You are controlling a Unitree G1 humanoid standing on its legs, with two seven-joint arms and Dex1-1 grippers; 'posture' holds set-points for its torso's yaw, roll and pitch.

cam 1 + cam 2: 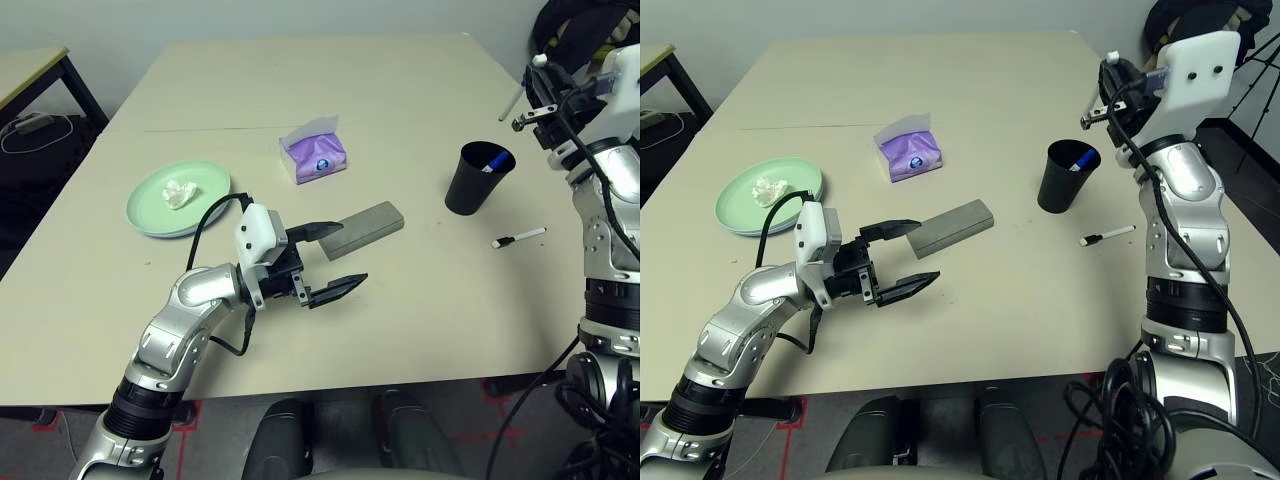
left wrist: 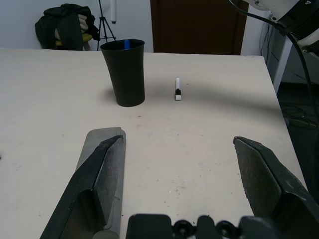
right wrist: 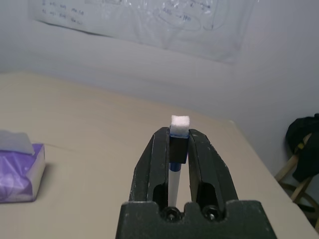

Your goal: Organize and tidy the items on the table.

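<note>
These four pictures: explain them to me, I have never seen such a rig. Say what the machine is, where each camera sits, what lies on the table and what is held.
This is a humanoid robot with two arms at a beige table. The two wide pictures come from its head, looking down; the other two from cameras on its wrists.

On the table lie a mint green plate with a crumpled tissue, a purple tissue pack, a grey glasses case, a black cup with a blue-tipped pen inside, and a white marker.

The left claw is open, empty, one finger by the case. The right claw, raised, is shut on another white marker.
</note>
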